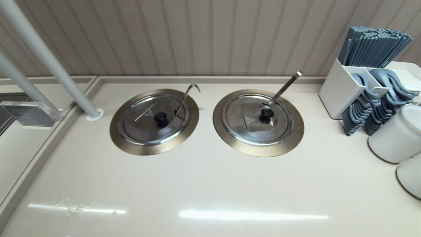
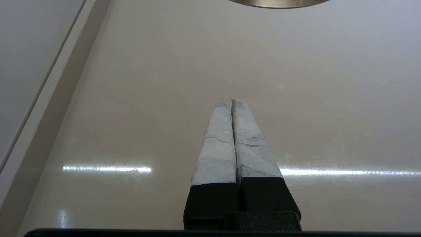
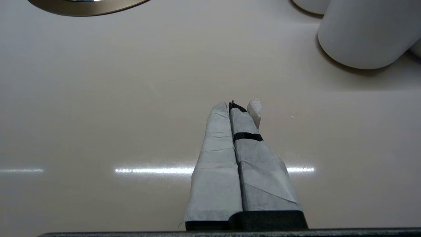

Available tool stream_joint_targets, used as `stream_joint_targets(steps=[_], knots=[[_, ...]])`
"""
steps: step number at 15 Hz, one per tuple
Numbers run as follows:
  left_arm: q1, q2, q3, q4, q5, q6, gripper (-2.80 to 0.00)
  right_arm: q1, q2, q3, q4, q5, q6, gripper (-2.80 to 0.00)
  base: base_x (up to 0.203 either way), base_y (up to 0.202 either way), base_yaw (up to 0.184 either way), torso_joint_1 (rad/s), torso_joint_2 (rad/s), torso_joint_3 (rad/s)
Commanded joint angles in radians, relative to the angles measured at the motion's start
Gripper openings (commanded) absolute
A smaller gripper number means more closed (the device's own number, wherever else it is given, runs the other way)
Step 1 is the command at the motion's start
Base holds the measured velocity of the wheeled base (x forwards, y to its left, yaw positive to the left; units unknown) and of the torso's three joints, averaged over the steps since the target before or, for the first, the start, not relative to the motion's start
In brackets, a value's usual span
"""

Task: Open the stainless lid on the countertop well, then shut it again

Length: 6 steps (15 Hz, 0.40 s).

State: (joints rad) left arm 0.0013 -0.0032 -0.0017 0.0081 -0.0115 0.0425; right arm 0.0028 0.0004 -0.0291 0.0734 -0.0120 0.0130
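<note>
The stainless lid lies flat and closed on the left countertop well, whose bronze-grey ring surrounds it. A black knob sits at its centre, and the thin hook-ended ladle handle rises through its notch toward the back wall. Neither arm shows in the head view. My left gripper is shut and empty above bare counter, with the edge of a well ring far ahead. My right gripper is also shut and empty over the counter.
A twin lid with a straight thick ladle handle covers the right well. At the far right stand a white holder of grey chopsticks and spoons and white cups. A slanted white pole meets the counter at back left.
</note>
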Motion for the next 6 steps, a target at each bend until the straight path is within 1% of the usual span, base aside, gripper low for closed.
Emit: stream_joint_targets(steps=[1,6], knots=[[0.000,0.003,0.000,0.000,0.001,0.000,-2.80,0.000,0.000,0.000,0.000,0.000,0.002,-2.80,0.000,0.000,0.000,0.000,0.00,0.000],[0.000,0.003,0.000,0.000,0.001,0.000,-2.80,0.000,0.000,0.005,-0.015,-0.002,0.007,-2.80,0.000,0.000,0.000,0.000,0.00,0.000]])
